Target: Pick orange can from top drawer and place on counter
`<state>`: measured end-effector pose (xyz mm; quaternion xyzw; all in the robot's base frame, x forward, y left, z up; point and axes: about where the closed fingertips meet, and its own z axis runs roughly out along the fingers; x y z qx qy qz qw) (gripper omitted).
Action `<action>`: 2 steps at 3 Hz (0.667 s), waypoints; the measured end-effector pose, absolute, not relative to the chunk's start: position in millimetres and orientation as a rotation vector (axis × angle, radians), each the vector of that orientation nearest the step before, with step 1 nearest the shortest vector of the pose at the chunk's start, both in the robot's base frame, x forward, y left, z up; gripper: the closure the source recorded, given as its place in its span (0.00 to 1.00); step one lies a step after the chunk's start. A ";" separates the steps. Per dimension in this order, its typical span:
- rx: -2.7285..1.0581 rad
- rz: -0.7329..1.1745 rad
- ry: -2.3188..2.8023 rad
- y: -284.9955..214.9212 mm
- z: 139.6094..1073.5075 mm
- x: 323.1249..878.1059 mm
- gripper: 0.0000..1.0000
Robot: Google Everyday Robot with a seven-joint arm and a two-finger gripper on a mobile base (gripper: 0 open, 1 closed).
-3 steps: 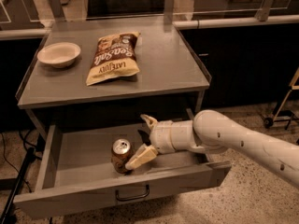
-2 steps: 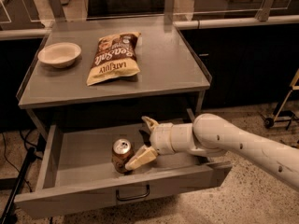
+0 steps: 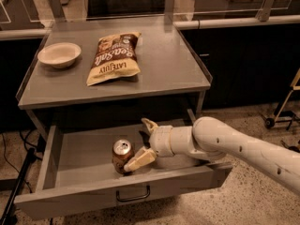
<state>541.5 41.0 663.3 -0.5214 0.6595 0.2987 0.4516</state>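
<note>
— Where do we find the orange can (image 3: 122, 156)?
— We see it standing upright in the open top drawer (image 3: 84, 198), close to the front wall.
— And the tool (image 3: 137, 144)?
— Just right of the can, inside the drawer, spread wide. We see its near finger (image 3: 140, 159) touching the can's side; the far finger sits behind the can, apart from it.
— And above the can?
— The desk (image 3: 168, 69), with a chip bag (image 3: 113, 57) above and behind the can and a pale bowl (image 3: 59, 54) further left.
</note>
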 end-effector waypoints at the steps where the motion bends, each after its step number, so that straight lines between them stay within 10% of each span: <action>1: -1.292 0.751 1.615 45.5 670.3 535.1 0.00; 2: -1.294 0.780 1.602 56.2 674.8 527.3 0.00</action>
